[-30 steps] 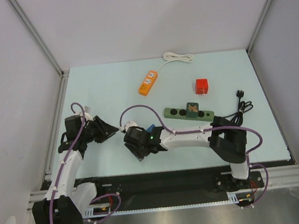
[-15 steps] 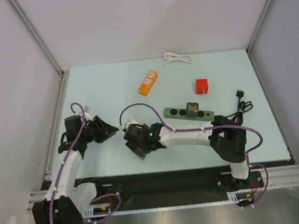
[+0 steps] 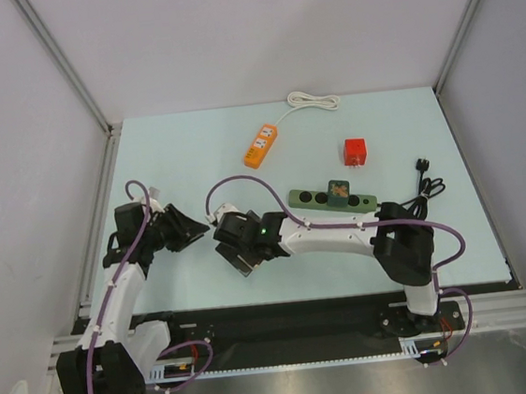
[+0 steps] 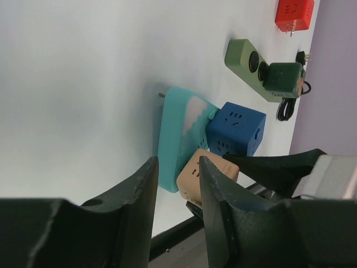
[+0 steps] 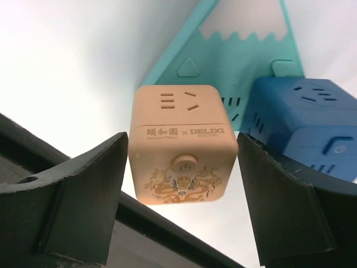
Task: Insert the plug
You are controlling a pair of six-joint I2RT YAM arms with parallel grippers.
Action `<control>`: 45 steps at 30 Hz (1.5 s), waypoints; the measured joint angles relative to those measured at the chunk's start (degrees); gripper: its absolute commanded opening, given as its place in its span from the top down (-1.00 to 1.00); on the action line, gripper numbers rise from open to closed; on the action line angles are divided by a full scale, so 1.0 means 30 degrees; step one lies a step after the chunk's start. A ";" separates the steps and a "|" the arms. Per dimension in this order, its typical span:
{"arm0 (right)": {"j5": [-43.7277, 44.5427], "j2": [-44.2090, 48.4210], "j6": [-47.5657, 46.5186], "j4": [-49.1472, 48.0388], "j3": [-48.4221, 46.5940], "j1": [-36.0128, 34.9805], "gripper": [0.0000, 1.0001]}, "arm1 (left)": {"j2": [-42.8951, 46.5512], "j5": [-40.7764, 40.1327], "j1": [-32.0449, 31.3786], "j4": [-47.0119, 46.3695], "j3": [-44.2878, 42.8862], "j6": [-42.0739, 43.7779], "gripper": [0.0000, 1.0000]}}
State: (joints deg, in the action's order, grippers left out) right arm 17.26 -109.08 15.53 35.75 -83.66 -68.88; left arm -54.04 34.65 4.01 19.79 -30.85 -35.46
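Our right gripper (image 5: 182,167) stands released around the beige cube plug (image 5: 179,131), which sits on the teal power strip (image 5: 242,61) beside a blue cube (image 5: 301,120). Our left gripper (image 4: 177,167) hangs slightly parted, empty.

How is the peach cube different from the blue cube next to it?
The peach cube is pale orange; the blue cube is dark blue. The peach cube has printed writing and a golden pattern; the blue cube shows none. The peach cube sits between the open fingers of the right claw; the blue cube sits outside them. Both have a round button and sit on the teal power strip.
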 measured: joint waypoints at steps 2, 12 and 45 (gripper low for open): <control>0.0109 0.0087 -0.0036 0.0182 -0.0328 -0.0015 -0.66 | -0.0109 0.0000 0.0000 0.0000 0.0000 0.0007 0.19; 0.0699 0.2557 0.0678 0.1304 -0.0583 -0.0546 0.91 | -0.0357 0.0000 0.0000 -0.0350 0.0000 0.0022 0.19; 0.0656 0.3228 0.1501 -0.0168 0.0182 -0.0080 1.00 | -0.5115 -0.1362 -0.3679 -0.3796 -0.0546 -0.0423 0.12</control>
State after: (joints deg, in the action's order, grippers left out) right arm 19.22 -99.39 20.03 35.24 -83.11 -69.12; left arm -69.38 30.57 -7.03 8.40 -32.49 -36.73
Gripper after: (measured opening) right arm 0.009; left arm 0.465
